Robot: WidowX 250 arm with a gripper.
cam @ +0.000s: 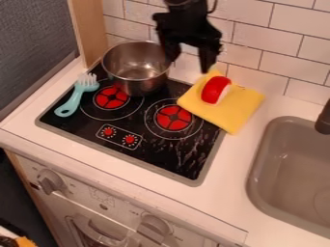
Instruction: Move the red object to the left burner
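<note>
The black gripper [189, 59] hangs at the top centre with its fingers spread apart and nothing between them. It stands above and to the left of the red object [214, 89], which has a rounded red side and a white edge. That object lies on a folded yellow cloth [233, 110] at the stove's right rear corner. The left burner [111, 97] is a red disc on the black stove top [122, 119], with part of its upper edge close to the pot.
A metal pot [136, 67] stands at the back of the stove, left of the gripper. A teal brush [75, 95] lies along the stove's left edge. The right burner [173, 118] is left of the cloth. A grey sink [261, 159] and dark faucet [323, 118] are at the right.
</note>
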